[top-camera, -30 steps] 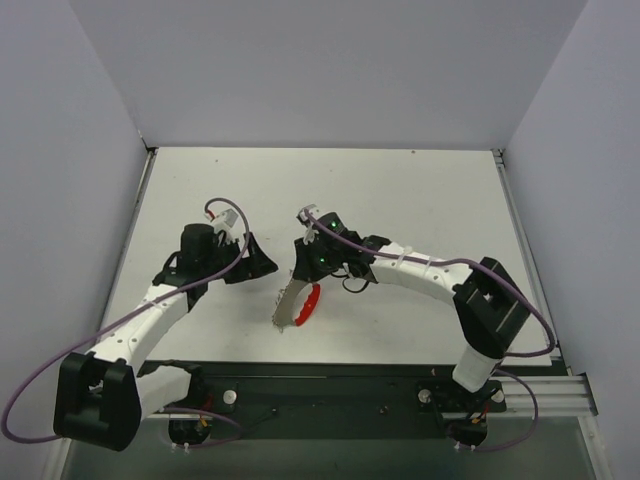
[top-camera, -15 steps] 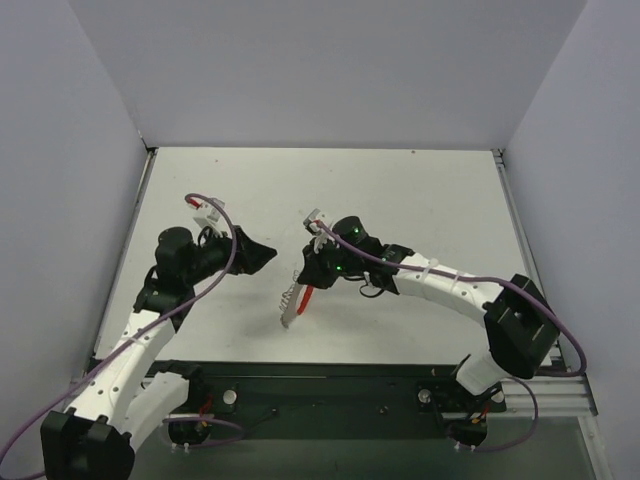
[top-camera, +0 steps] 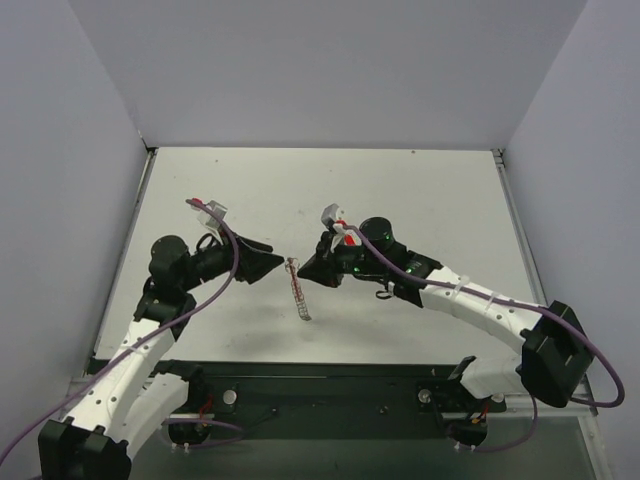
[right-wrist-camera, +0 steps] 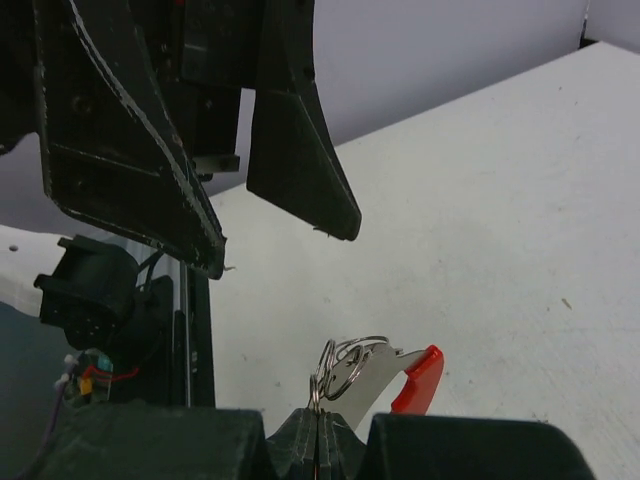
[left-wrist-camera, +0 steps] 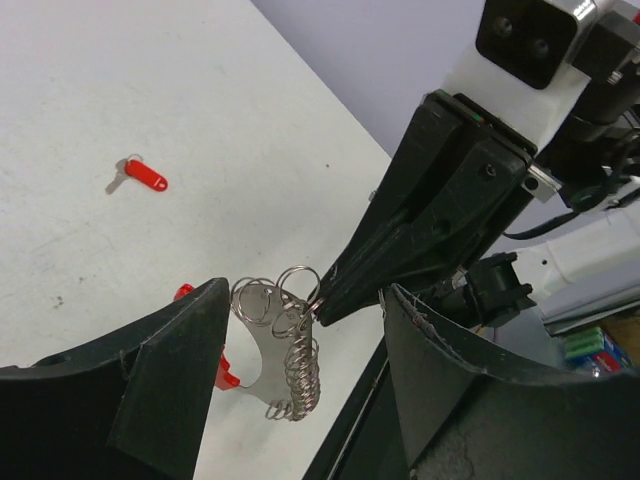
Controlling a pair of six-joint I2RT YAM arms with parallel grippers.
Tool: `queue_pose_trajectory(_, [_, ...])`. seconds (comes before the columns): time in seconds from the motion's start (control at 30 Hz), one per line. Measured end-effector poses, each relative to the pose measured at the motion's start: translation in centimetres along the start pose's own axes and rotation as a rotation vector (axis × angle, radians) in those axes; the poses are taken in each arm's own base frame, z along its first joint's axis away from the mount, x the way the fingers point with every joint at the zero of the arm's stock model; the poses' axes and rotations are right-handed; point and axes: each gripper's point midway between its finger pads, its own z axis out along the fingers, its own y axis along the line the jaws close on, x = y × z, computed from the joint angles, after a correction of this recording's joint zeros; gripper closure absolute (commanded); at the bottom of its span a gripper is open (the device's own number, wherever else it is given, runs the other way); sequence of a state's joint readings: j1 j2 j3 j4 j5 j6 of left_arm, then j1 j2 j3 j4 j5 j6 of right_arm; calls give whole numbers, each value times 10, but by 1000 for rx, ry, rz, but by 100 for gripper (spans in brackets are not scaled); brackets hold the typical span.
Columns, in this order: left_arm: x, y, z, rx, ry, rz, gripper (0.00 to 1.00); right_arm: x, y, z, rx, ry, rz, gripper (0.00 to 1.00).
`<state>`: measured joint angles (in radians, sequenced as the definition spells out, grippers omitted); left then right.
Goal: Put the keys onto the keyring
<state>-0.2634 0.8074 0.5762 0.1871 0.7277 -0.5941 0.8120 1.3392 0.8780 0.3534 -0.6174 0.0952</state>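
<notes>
The keyring (left-wrist-camera: 285, 345) is a silver plate with a red arc and several small wire rings; it hangs above the table. My right gripper (right-wrist-camera: 318, 418) is shut on one of its small rings, also visible in the left wrist view, where its tips (left-wrist-camera: 330, 300) pinch the ring. My left gripper (left-wrist-camera: 305, 290) is open, its fingertips just short of the hanging keyring. From above, the keyring (top-camera: 298, 290) shows edge-on between the left gripper (top-camera: 278, 262) and the right gripper (top-camera: 303, 268). A key (left-wrist-camera: 140, 176) with a red head lies on the table beyond.
The white table (top-camera: 420, 190) has grey walls at the back and sides. A black base rail (top-camera: 330, 385) runs along the near edge below the keyring. In the right wrist view, the left gripper's dark fingers (right-wrist-camera: 300, 130) stand close ahead.
The right arm has swung the keyring round so it now hangs edge-on to the top camera. The left gripper has moved up close to it, its jaws narrowing a little.
</notes>
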Motion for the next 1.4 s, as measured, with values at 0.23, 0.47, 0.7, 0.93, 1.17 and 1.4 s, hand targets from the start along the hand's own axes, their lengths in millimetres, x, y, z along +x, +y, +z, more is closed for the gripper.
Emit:
queue_pose_trajectory(0.23, [-3, -22, -2, 88, -1, 24, 27, -23, 1, -13, -8, -113, 47, 100])
queue_pose_trajectory(0.47, [-10, -44, -7, 172, -10, 49, 25, -41, -2, -20, -39, -193, 115, 100])
queue_pose_trajectory(0.7, [-8, -61, -1, 266, 12, 22, 25, -54, -4, -29, -74, -264, 203, 100])
queue_pose_trajectory(0.93, [-5, -63, 7, 295, 29, 2, 25, -64, 4, -32, -109, -293, 223, 100])
queue_pose_trajectory(1.17, [-3, -65, 12, 316, 38, -4, 27, -70, 9, -36, -127, -311, 232, 100])
queue_pose_trajectory(1.4, [-2, -67, 16, 324, 35, -4, 30, -73, 11, -37, -134, -317, 242, 100])
